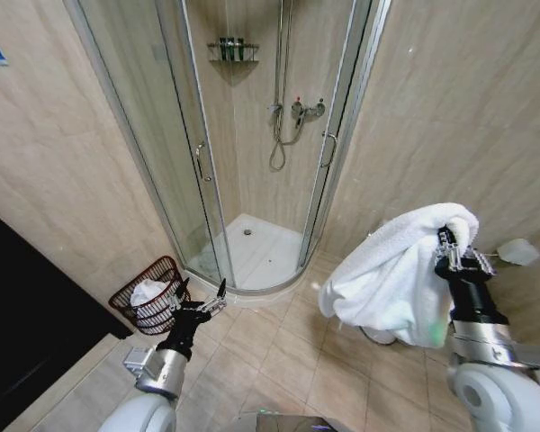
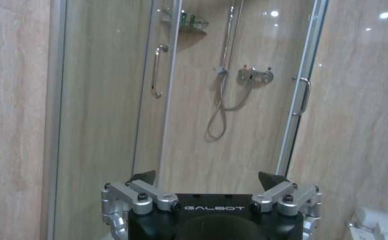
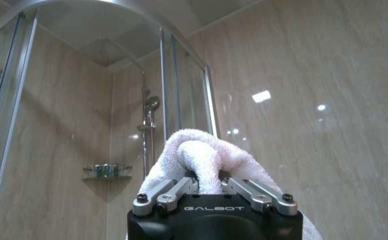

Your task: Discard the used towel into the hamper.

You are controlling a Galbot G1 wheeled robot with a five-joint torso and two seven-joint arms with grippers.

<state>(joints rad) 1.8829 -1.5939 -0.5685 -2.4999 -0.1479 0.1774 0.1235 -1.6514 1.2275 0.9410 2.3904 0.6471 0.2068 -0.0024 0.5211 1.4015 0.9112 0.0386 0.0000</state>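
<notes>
On the right of the head view, the right gripper [image 1: 447, 245] is raised high with its fingers clamped on a fold of the white towel [image 1: 391, 274]. Most of the cloth hangs in a thick bundle to the inner side of the arm, above the tiled floor [image 1: 279, 355]. From the right wrist camera the fingers [image 3: 174, 192] are pinched together around a rounded hump of towel [image 3: 197, 155], which swells up above them.

Low on the left, the left gripper [image 1: 205, 307] is held out over the floor, its fingers spread apart and holding nothing; the left wrist camera shows both fingertips [image 2: 142, 177] wide of each other, pointing toward the shower [image 2: 227, 100].

At the foot of the left wall, just beside the shower's glass door [image 1: 175, 135], stands the hamper [image 1: 144, 295], a dark reddish-brown slatted basket. Something white already lies inside it. The left gripper is just in front of its rim, while the towel is well apart from it, across the floor on the right side.
</notes>
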